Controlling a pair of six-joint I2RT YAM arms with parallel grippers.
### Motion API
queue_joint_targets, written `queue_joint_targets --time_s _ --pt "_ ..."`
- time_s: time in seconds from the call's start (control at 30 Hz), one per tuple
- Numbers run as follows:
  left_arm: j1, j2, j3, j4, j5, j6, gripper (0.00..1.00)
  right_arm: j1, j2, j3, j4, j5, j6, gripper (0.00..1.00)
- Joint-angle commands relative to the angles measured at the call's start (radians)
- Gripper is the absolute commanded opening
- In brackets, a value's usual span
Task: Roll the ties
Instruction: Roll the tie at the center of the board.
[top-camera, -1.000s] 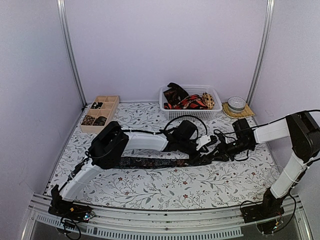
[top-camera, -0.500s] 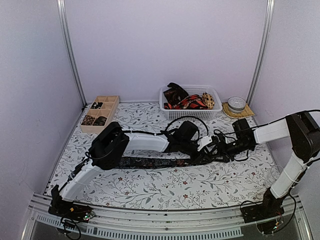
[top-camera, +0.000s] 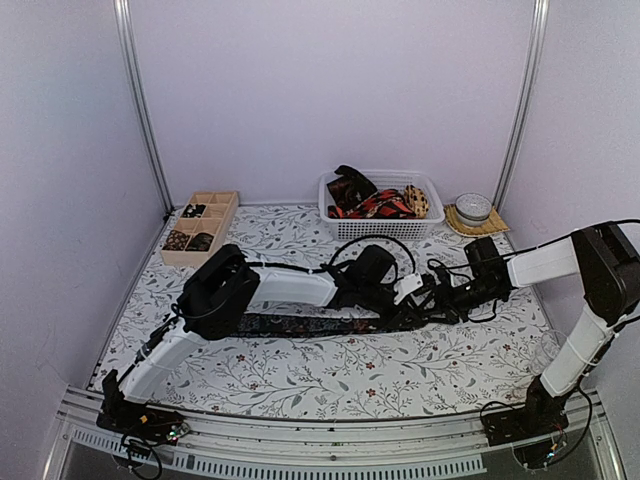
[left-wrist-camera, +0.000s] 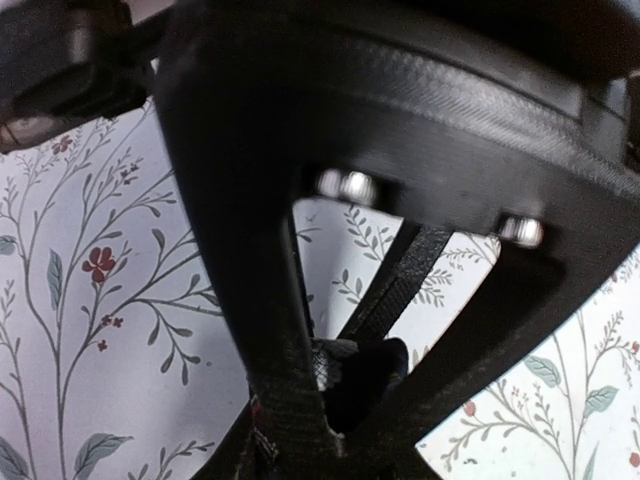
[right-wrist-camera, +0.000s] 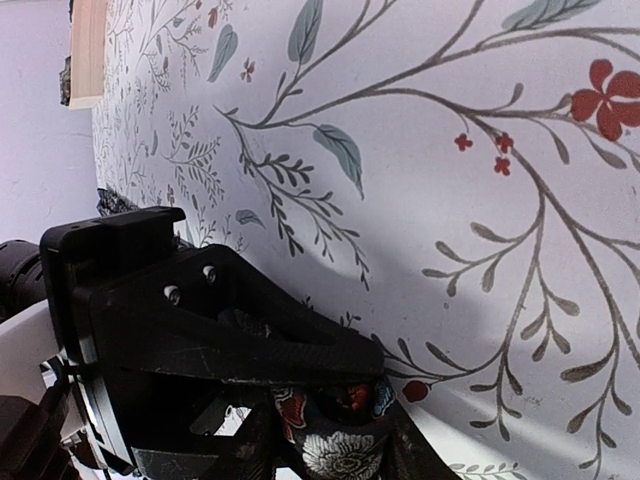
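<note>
Jaws of left gripper (top-camera: 404, 308) are pinching the right end of dark floral tie (top-camera: 300, 325) — fabric is bunching between them in the wrist view. Right gripper (top-camera: 432, 305) is facing it nose to nose, narrowly set and gripping the same floral end. Rest of that tie is lying flat, stretching leftward across table (top-camera: 330, 385) beneath left arm (top-camera: 280, 285). Loose ties (top-camera: 365, 200) are sitting in white basket (top-camera: 385, 228) at far centre — rolled ties (top-camera: 190, 240) are filling wooden tray (top-camera: 222, 205), far left.
</note>
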Motion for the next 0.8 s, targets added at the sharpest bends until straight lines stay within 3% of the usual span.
queue_joint_targets --time_s 0.0,0.4,0.63,0.77 --pt "-0.014 -0.011 -0.024 0.035 0.006 -0.015 0.31 0.006 -0.039 -0.019 0.034 -0.022 0.009 0.32" --pt "-0.016 -0.060 -0.109 0.091 0.017 -0.008 0.52 0.006 -0.028 -0.039 0.055 -0.016 0.008 0.18" --pt "-0.015 -0.105 -0.182 0.120 0.014 0.037 0.64 0.006 -0.039 -0.016 0.006 0.022 -0.056 0.16" --pt "-0.020 -0.097 -0.167 0.076 -0.035 0.083 0.64 0.006 -0.040 -0.006 -0.004 0.020 -0.092 0.16"
